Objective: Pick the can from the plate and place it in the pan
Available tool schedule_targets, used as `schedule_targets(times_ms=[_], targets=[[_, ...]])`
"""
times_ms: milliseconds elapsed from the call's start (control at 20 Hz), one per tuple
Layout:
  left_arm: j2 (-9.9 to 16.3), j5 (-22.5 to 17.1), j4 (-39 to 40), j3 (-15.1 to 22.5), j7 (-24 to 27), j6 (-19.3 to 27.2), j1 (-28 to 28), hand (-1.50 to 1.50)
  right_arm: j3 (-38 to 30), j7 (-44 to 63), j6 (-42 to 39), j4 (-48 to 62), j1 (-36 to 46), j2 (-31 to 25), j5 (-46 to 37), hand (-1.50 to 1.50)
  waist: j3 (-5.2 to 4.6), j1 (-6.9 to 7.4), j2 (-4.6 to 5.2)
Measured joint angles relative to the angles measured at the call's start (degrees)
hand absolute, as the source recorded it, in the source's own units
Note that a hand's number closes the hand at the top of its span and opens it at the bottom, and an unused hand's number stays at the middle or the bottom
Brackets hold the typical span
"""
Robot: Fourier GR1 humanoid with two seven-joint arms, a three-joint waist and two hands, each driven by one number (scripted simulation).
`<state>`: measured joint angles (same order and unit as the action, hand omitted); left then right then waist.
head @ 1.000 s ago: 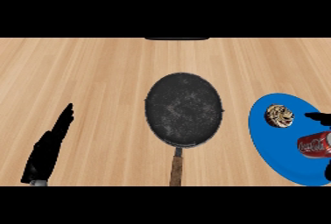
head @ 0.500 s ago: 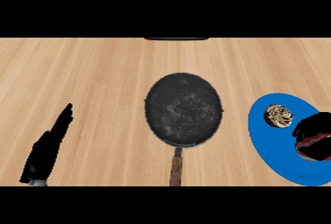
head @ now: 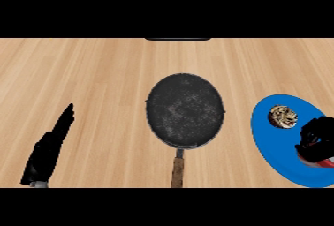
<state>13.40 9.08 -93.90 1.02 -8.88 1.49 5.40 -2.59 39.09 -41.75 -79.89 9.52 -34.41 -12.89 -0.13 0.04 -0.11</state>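
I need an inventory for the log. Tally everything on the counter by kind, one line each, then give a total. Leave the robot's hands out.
Dark round frying pan with a wooden handle: 1
Blue round plate: 1
Small brown round food item on the plate: 1
Red can, mostly hidden under the right hand on the plate: 1
Dark object at the far edge, partly out of view: 1
Total: 5

The right hand (head: pixel 317 142) has closed its fingers over the can (head: pixel 322 162).

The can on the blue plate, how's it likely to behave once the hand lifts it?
The can is probably stiff and light. It looks round, so it might roll if released on its side. The right hand curls over it, hiding most, so slipperiness is unclear.
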Motion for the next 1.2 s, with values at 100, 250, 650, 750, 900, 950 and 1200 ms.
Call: schedule_targets(times_ms=[100, 250, 650, 750, 900, 950, 1200], targets=[[-0.46, 0.61, 0.41, 0.18, 0.00, 0.37, -0.32, 0.00, 1.20, -1.60, 1.57, -3.34, -1.58, -0.01, -2.78, 1.50, 0.05, -0.15, -0.01], [-0.41, 0.11, 0.11, -0.16, 0.16, -0.17, -0.08, 0.00, 4.55, -5.13, 6.66, -7.33, -4.03, 0.01, -9.73, 1.50, 0.09, -0.20, -0.04], [-1.07, 0.89, -0.20, 0.30, -0.46, 0.30, -0.11, 0.00, 4.55, -13.40, 23.55, -18.52, -2.84, -2.38, -22.84, 1.50, 0.19, -0.57, -0.21], [-0.97, 0.86, 0.06, 0.06, 0.05, 0.28, 0.50, 0.00, 4.07, -15.77, 27.31, -21.91, -1.91, -2.20, -24.39, 1.50, 0.17, -0.53, -0.25], [-0.75, 0.75, 0.43, -0.06, 0.34, -0.29, -0.01, 0.00, 5.53, -17.79, 31.44, -23.31, 1.20, -0.57, -27.67, 1.50, 0.14, 0.07, -0.05], [-0.95, 0.83, 0.56, -0.02, 0.21, -0.21, -0.24, 0.00, 6.14, -17.69, 31.94, -24.08, 2.36, 0.24, -28.29, 1.50, 0.14, 0.15, -0.01], [-0.75, 0.69, 1.91, -0.89, 0.11, -1.03, -2.01, 0.00, 7.86, -18.05, 33.28, -22.78, 9.21, 5.26, -29.14, 1.50, 0.11, 0.40, 0.11]])
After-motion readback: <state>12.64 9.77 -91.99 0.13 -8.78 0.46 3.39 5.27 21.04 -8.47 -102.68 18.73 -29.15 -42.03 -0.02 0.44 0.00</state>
